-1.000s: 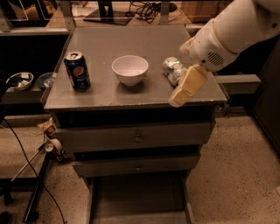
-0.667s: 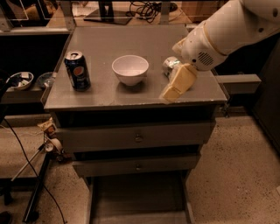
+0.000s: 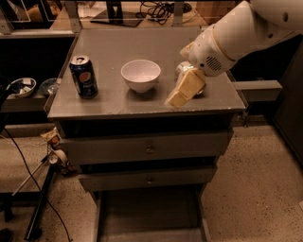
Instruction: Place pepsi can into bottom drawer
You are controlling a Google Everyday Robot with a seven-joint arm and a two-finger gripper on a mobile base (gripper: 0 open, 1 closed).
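Across the bowl (image 3: 140, 74) from the gripper (image 3: 179, 96) stands the pepsi can (image 3: 84, 76)

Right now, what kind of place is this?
Probably a lab or workshop: a grey metal drawer cabinet, loose cables behind it, a speckled floor. The gripper hovers over the cabinet top's right side.

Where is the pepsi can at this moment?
In the camera view the pepsi can stands upright on the left part of the cabinet top, left of the white bowl; the gripper is right of the bowl.
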